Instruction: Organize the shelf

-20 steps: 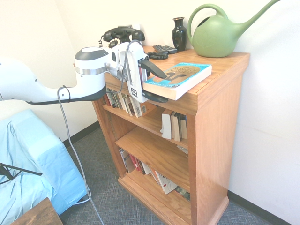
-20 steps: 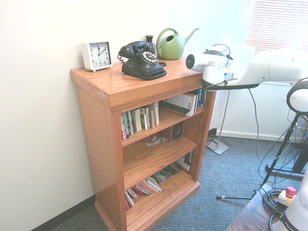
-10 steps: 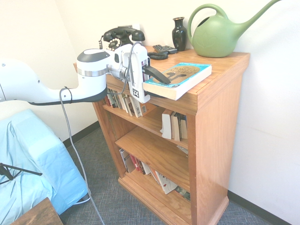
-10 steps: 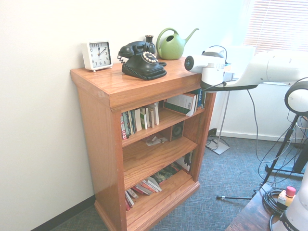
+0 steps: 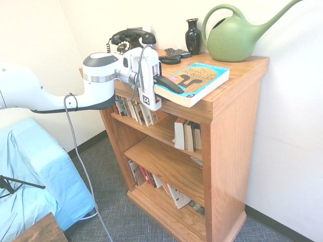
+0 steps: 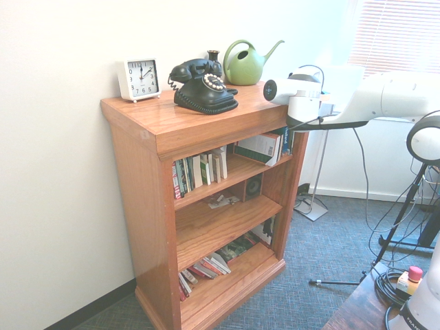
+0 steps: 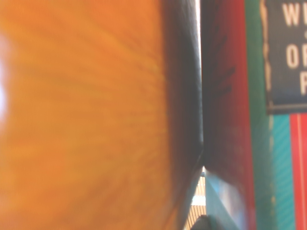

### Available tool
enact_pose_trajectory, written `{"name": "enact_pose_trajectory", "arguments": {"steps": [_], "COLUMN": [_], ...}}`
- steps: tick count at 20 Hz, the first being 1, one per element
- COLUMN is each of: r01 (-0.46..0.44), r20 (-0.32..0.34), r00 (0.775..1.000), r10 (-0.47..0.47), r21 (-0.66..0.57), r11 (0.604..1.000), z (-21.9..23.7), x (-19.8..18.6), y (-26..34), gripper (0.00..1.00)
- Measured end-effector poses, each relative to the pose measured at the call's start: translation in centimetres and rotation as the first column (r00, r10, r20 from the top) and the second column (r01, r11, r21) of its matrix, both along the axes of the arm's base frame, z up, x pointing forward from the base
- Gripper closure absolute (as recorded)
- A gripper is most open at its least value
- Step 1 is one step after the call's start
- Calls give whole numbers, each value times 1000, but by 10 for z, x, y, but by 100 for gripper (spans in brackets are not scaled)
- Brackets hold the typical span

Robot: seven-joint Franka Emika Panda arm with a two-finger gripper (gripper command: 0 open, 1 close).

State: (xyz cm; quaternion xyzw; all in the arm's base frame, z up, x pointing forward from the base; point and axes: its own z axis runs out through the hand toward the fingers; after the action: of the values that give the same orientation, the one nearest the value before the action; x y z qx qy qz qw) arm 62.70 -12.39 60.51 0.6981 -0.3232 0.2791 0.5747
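The grasping step is judged to be in hand: the gripper (image 5: 169,85), at centre frame in the first exterior view, is clamped on the near edge of the teal book (image 5: 194,81), which lies flat on the overhanging top of the shelf (image 5: 237,131) at centre right. Next, a lift clear of the top and a turn towards an inner board seem called for. The green watering can (image 5: 237,35), black vase (image 5: 193,35) and black telephone (image 5: 132,38) are ranged behind at upper centre; the upright books (image 5: 185,135) below limit free slots.

Shelf (image 5: 237,101) glossy oak wood; book (image 5: 194,83) paper, shiny cover; watering can (image 5: 234,38) matt green plastic.
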Motion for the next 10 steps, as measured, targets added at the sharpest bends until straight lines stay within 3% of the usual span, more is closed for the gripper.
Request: {"name": "enact_pose_trajectory", "arguments": {"steps": [6,10], "r01": [23,3], "r20": [83,170], "r00": [996,984], "r10": [-30,-46], "r21": [82,241], "r11": [996,971], "z": [42,72], "x": [-30,-77], "y": [-5,13], "gripper": [100,100]}}
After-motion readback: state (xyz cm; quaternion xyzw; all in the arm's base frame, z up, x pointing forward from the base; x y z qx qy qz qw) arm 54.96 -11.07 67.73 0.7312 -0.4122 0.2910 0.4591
